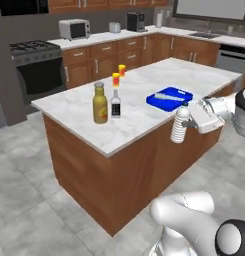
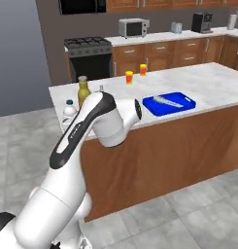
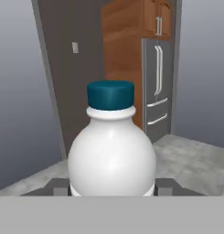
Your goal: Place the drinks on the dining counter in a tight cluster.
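My gripper (image 1: 184, 125) is shut on a small white bottle (image 1: 179, 125) with a dark blue cap and holds it upright in the air, just off the near edge of the dining counter (image 1: 139, 117). In the hand view the bottle (image 3: 111, 151) stands between the fingertips (image 3: 57, 186). From the right base it peeks out (image 2: 69, 109) behind my arm. A tall mustard-yellow bottle (image 1: 100, 103) and a small dark bottle (image 1: 115, 104) stand side by side on the counter's left part. The mustard bottle (image 2: 83, 89) also rises above my arm.
A blue tray (image 1: 169, 97) holding a knife lies on the counter right of the bottles. Two small orange-yellow cups (image 1: 116, 79) stand farther back. Behind are a stove (image 1: 36, 65), drawer cabinets, a microwave (image 1: 74, 29) and a grey tiled floor.
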